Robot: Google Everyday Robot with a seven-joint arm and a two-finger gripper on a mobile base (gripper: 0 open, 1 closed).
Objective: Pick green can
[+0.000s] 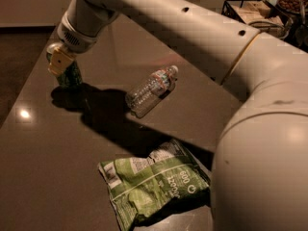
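The green can (71, 77) stands upright near the far left of the dark table (53, 167). Part of its silver top and its lower green side show. My gripper (60, 62), with a yellow tip, is right at the can and covers some of its upper part from the front left. The white arm (192, 28) reaches to it across the top of the view. I cannot tell whether the gripper holds the can.
A clear plastic bottle (151, 89) lies on its side mid-table, right of the can. A green-and-white snack bag (154, 184) lies flat at the front. A black wire basket (248, 11) stands at the back right. The table's left edge runs just beyond the can.
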